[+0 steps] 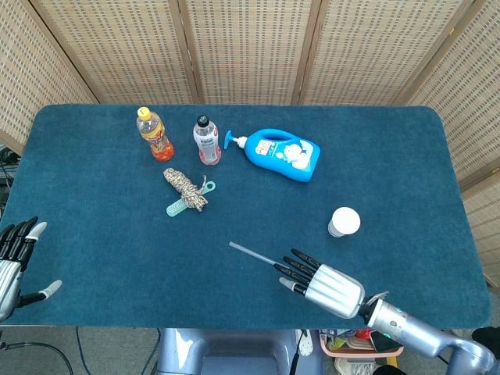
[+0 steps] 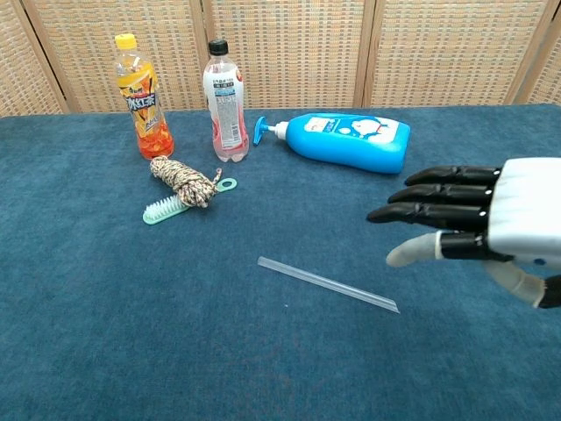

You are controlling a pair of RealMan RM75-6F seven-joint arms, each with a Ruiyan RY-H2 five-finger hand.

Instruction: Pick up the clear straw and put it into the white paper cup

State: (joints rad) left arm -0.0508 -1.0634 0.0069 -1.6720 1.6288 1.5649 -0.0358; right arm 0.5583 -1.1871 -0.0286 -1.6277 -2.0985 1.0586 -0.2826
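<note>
The clear straw (image 1: 248,253) (image 2: 327,284) lies flat on the blue table cover, near the front middle. My right hand (image 1: 320,283) (image 2: 478,224) hovers open above the straw's right end, fingers stretched out towards the left, holding nothing. The white paper cup (image 1: 344,222) stands upright to the right of the straw; in the chest view my right hand hides it. My left hand (image 1: 17,258) is open at the table's front left edge, far from the straw, and shows only in the head view.
At the back stand an orange juice bottle (image 1: 155,134) (image 2: 143,97) and a clear pink-labelled bottle (image 1: 206,141) (image 2: 225,102). A blue pump bottle (image 1: 280,153) (image 2: 351,141) lies on its side. A rope bundle (image 1: 184,188) (image 2: 182,181) rests on a teal brush (image 2: 164,208).
</note>
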